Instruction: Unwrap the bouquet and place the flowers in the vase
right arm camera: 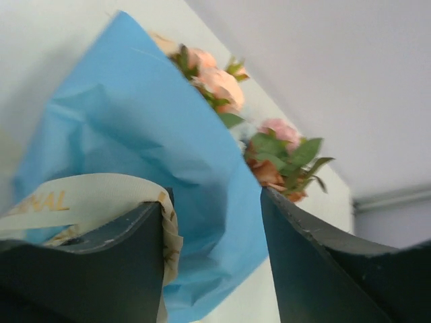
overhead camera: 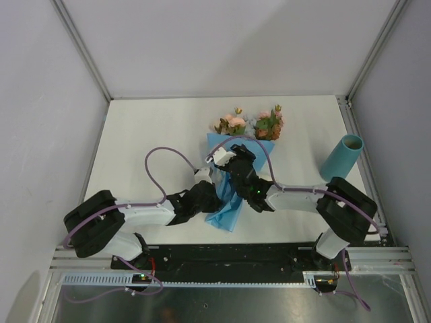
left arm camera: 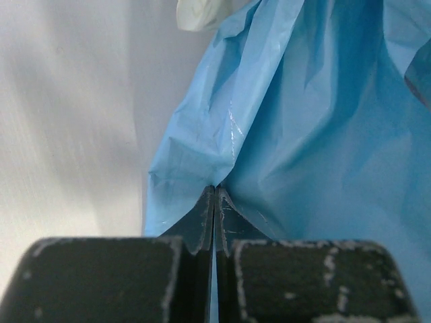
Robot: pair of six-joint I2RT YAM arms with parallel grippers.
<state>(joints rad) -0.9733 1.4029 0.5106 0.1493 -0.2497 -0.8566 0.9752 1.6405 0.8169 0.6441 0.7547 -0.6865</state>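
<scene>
The bouquet (overhead camera: pixel 231 205) lies mid-table (overhead camera: pixel 155 134) with its flowers (overhead camera: pixel 252 124) toward the far edge and its pointed end toward the arm bases. The vase (overhead camera: pixel 341 158) stands to the right, well apart. The left gripper (left arm camera: pixel 214 195) meets the wrap's left edge. The right gripper (right arm camera: pixel 212 198) sits over its middle, a ribbon (right arm camera: pixel 81 198) draped on one finger.

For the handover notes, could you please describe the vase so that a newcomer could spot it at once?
Start at the white table and go to its right edge, just beyond the right arm. The vase sits there alone, well right of the bouquet. It is a plain, smooth teal tube, whereas the bouquet is crinkled light-blue paper with flowers.
</scene>
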